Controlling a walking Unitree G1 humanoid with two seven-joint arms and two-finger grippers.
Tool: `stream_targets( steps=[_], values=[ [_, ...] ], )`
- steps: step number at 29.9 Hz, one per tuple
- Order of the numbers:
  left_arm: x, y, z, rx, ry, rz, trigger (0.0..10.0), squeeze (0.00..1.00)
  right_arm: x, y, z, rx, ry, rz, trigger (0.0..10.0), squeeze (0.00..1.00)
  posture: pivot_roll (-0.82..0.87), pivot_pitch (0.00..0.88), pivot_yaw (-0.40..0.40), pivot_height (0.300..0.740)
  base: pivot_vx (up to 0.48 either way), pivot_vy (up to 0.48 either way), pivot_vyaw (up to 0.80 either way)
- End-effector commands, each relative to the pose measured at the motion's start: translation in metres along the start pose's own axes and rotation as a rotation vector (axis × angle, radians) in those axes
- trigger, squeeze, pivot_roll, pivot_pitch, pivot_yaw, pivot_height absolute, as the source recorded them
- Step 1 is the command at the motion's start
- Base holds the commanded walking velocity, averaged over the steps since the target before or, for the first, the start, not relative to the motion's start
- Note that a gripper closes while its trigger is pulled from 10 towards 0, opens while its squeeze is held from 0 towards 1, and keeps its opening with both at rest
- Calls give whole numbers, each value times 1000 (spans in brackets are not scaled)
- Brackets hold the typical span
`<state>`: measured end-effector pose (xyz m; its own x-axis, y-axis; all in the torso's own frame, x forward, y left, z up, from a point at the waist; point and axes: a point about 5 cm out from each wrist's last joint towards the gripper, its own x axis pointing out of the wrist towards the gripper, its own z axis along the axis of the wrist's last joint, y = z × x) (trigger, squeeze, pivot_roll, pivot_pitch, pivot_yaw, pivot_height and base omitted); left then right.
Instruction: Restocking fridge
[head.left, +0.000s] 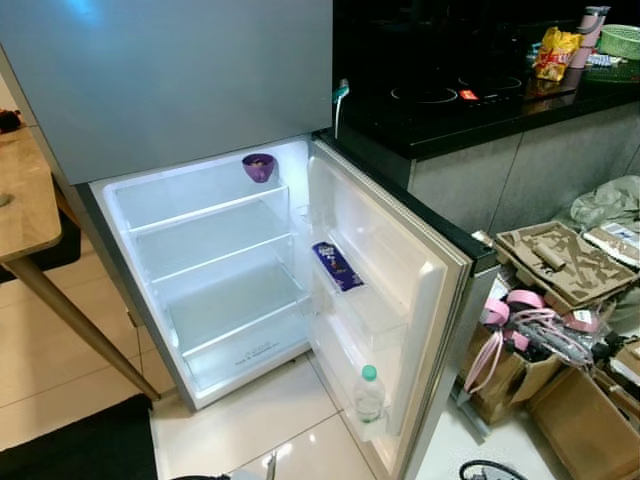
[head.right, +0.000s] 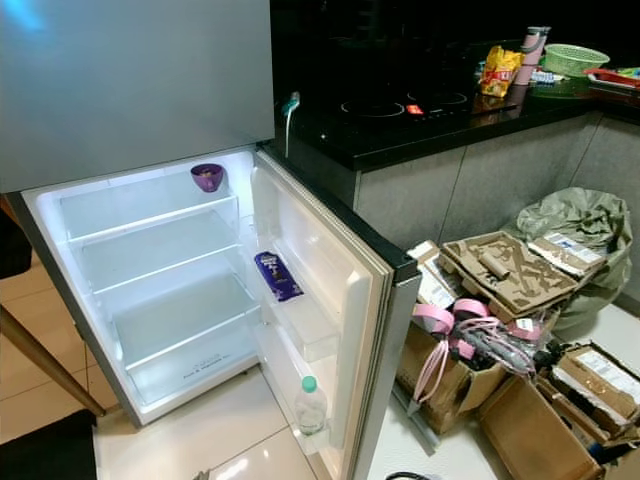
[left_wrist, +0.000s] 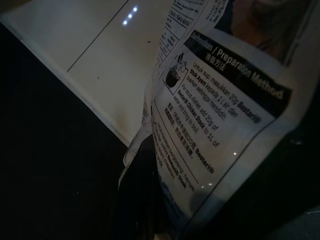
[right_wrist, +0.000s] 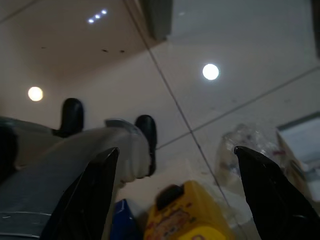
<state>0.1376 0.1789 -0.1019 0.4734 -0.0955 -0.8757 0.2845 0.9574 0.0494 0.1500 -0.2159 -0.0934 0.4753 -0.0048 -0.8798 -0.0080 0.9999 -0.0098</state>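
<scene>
left tool (left_wrist: 165, 220) is gripping a printed packet (left_wrist: 220, 120), long axis running along the fingers | right tool (right_wrist: 175, 195) is hanging open, empty | fridge (head.left: 215, 280) is standing open ahead, shelves facing the packet

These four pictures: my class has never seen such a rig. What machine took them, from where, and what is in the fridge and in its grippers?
A walking humanoid robot with two arms took them. The two wide pictures come from its head camera, looking down at an open fridge. A purple bowl sits on the top shelf; the door holds a blue packet and a water bottle. The other two come from wrist cameras. The left one shows a printed food packet up close, apparently held. The right gripper is open above the floor tiles, over a yellow container.
</scene>
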Motion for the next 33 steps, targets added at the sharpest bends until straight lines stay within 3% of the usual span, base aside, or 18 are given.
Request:
stream_targets(
  steps=[1, 33],
  values=[
    [-1, -2, -7, 18, 27, -11, 10000, 0, -1, -2, -4, 15, 12, -7, 10000, 0, -66, 0, 5, 740, 0, 0, 0],
    [-4, 7, -12, 40, 41, -14, 10000, 0, -3, 2, -22, 97, 27, -14, 10000, 0, -32, 0, 50, 740, 0, 0, 0]
  ],
)
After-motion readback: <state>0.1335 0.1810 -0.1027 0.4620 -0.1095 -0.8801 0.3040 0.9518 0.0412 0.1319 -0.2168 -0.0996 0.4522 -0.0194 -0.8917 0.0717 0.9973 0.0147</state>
